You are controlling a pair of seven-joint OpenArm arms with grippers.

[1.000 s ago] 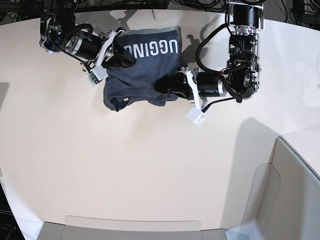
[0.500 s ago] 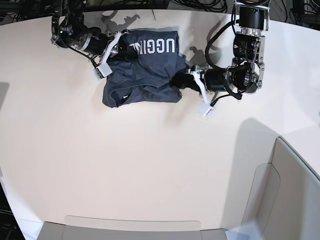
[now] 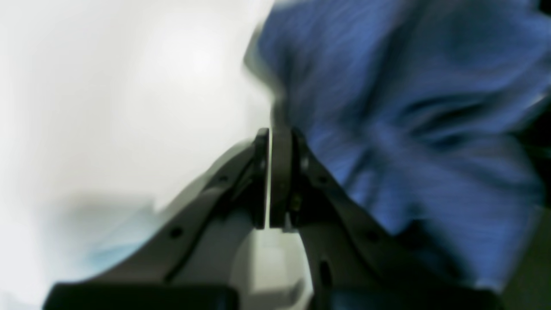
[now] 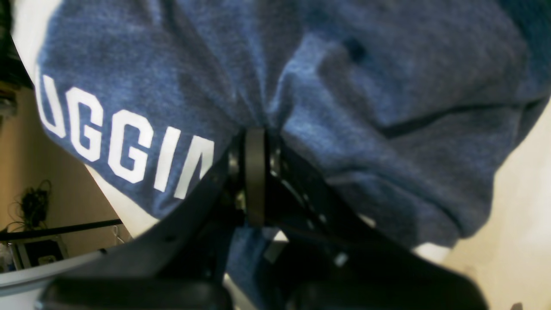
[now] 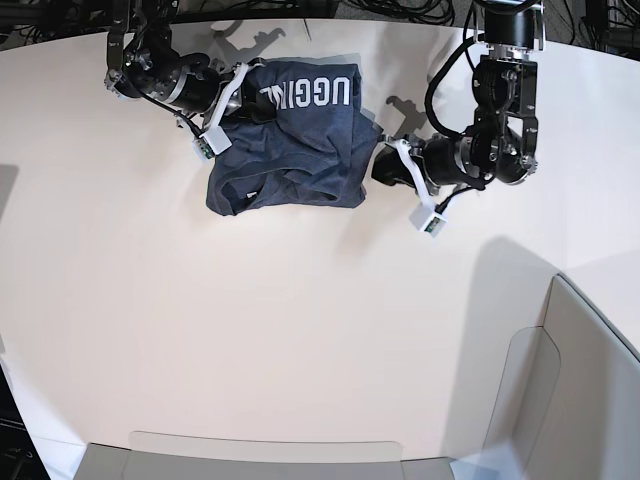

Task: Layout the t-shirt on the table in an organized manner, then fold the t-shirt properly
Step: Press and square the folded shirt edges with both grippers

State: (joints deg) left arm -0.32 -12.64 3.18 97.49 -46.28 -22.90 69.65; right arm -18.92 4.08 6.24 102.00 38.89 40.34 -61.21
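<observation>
The dark blue-grey t-shirt (image 5: 285,140) lies bunched near the far edge of the off-white table (image 5: 300,320), its white lettering (image 5: 315,93) facing up. In the base view my right gripper (image 5: 252,100) is at the shirt's upper left. In its wrist view the right gripper (image 4: 256,131) is shut on a gathered fold of the t-shirt (image 4: 366,107) beside the lettering (image 4: 125,142). At the shirt's right edge my left gripper (image 5: 377,165) is shut; in the blurred left wrist view the left gripper (image 3: 275,131) is just beside the edge of the t-shirt (image 3: 409,129).
Pale grey bin-like panels stand at the lower right (image 5: 575,390) and along the bottom edge (image 5: 260,455). Cables run behind the table's far edge (image 5: 400,10). Bare tabletop stretches in front of the shirt.
My left gripper has moved right, drawing the shirt's right edge with it. The right gripper has moved a little lower with its fold. The shirt now lies a little wider.
</observation>
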